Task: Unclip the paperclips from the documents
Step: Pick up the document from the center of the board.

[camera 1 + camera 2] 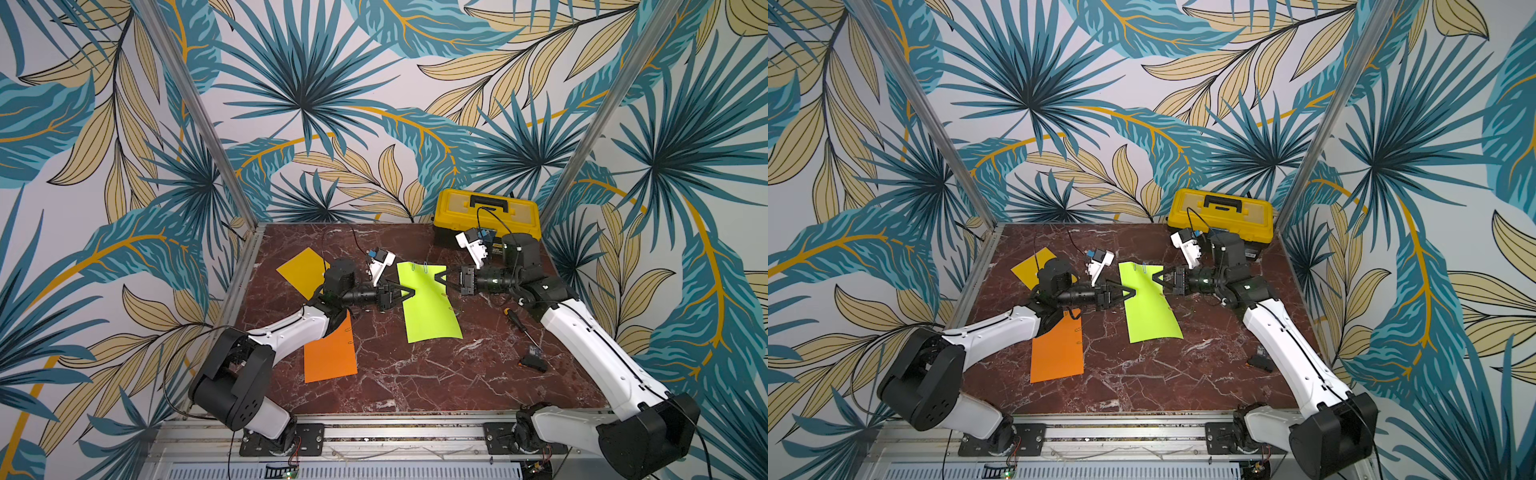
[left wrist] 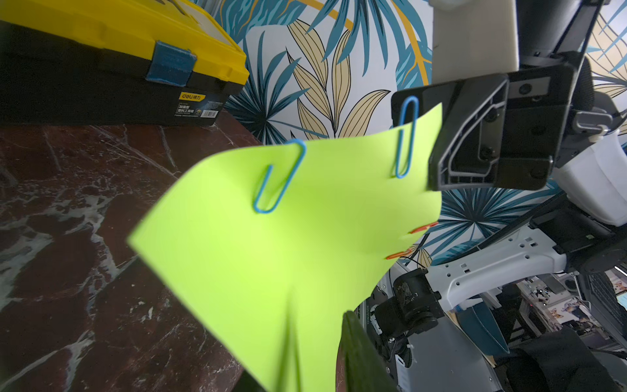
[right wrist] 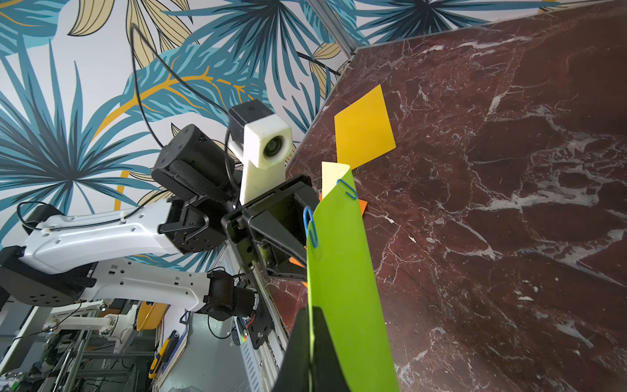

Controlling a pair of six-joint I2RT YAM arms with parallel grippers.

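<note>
As it bowed between both arms, lime green sheet stood partly raised off the worktop. Right fingers: clamped on one side edge. Left fingers: narrow, astride the opposite edge; grip could not be told. Blue paperclips: two, on its far edge. Orange sheet, golden yellow sheet: lay flat.

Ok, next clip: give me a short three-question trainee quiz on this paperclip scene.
1. Which document is the right gripper shut on? A orange sheet, B lime green sheet, C golden yellow sheet.
2. True or false: the yellow toolbox stands open.
3. In the left wrist view, how many blue paperclips sit on that document's edge?
Key: 1 B. 2 False, its lid is down. 3 Two.
</note>
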